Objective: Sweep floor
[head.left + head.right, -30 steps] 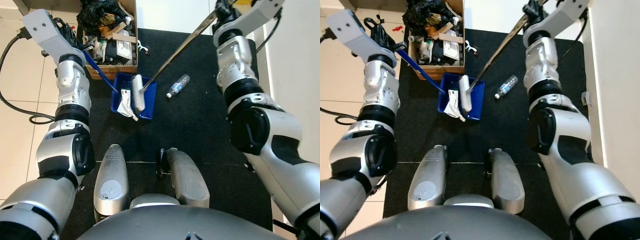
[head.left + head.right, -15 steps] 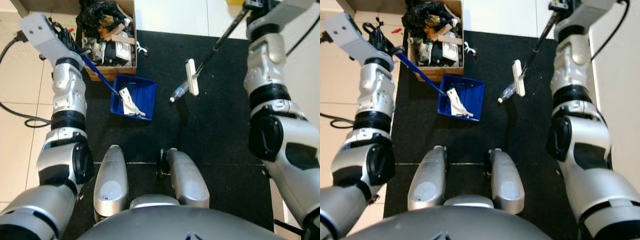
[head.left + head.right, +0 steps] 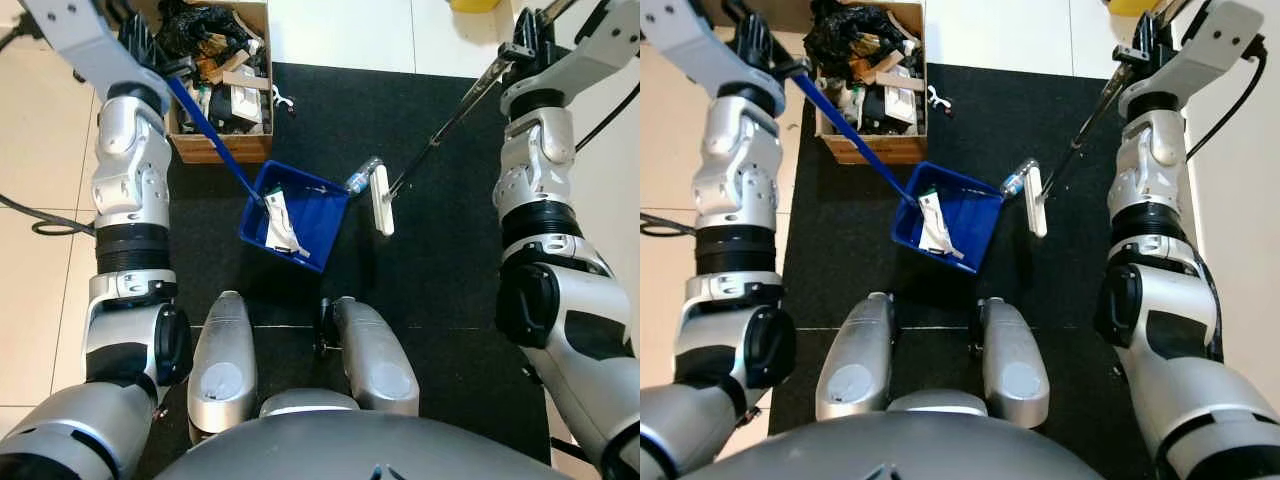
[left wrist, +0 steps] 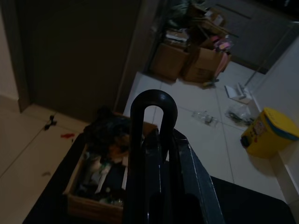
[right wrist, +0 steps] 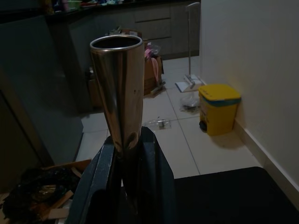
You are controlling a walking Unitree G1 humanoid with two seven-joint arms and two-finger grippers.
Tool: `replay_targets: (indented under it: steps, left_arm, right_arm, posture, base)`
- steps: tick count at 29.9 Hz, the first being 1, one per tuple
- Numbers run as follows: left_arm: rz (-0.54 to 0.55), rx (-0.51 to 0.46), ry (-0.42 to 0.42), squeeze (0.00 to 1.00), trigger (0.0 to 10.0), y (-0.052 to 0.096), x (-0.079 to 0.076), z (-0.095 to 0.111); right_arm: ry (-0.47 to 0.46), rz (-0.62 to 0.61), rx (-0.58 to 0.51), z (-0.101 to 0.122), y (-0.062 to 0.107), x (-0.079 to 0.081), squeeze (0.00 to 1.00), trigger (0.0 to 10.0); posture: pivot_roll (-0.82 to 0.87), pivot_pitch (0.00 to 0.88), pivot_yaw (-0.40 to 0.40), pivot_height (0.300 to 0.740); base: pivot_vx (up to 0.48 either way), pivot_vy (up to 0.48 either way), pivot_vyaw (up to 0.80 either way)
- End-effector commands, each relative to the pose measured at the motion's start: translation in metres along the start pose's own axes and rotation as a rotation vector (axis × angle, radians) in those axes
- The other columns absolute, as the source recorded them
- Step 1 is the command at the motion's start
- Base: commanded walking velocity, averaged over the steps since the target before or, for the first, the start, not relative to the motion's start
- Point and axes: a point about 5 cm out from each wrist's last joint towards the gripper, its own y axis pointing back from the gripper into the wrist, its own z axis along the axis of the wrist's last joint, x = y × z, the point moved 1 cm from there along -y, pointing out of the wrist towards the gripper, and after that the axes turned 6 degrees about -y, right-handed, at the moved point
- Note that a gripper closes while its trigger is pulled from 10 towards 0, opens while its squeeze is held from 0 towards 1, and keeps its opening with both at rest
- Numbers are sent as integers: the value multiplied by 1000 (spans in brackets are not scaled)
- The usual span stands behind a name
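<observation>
Gripping the blue handle of the dustpan (image 3: 300,212) in the upper left of the frame, the left gripper (image 3: 150,50) holds the pan tilted on the black mat (image 3: 420,280) at centre, with a white wrapper (image 3: 282,222) lying inside it. At the upper right, the right gripper (image 3: 527,40) is clamped on the metal pole of the broom (image 3: 381,198); the pole slants down to the white broom head just right of the pan. A clear plastic bottle (image 3: 360,176) lies on the mat between the pan's upper corner and the broom head (touching or not, I cannot tell). A cardboard box (image 3: 222,70) crammed with rubbish stands at the top, left of centre.
</observation>
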Motion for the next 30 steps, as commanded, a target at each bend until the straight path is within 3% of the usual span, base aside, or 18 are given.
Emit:
replay_targets:
  steps: [1,7,9,13,25,30]
  left_arm:
    - [-28,-47,8,0,10000,-1,-13,13]
    - [-26,-75,13,0,10000,-3,-19,30]
    - [2,-105,-20,0,10000,-7,-16,46]
    - [22,-129,-55,0,10000,-10,-13,55]
    - [66,-132,-61,0,10000,-12,-11,64]
    - [41,-157,-101,0,10000,-11,-13,65]
  right_arm:
    - [5,-3,-50,12,-2,-2,0,10000]
    - [35,-2,-75,19,-3,-2,0,10000]
    - [52,-14,-94,25,-4,-6,0,10000]
    - [55,-25,-105,29,-5,-8,0,10000]
    - [44,-27,-106,27,-4,-4,0,10000]
    - [39,-23,-113,27,-4,-1,0,10000]
  posture:
    - [144,55,-82,740]
    - [145,47,-79,740]
    - [144,40,-77,740]
    - [145,38,-75,740]
    - [151,37,-74,740]
    - [150,36,-72,740]
  base:
    - [0,0,0]
    - [0,0,0]
    - [0,0,0]
    - [0,0,0]
    - [0,0,0]
    - [0,0,0]
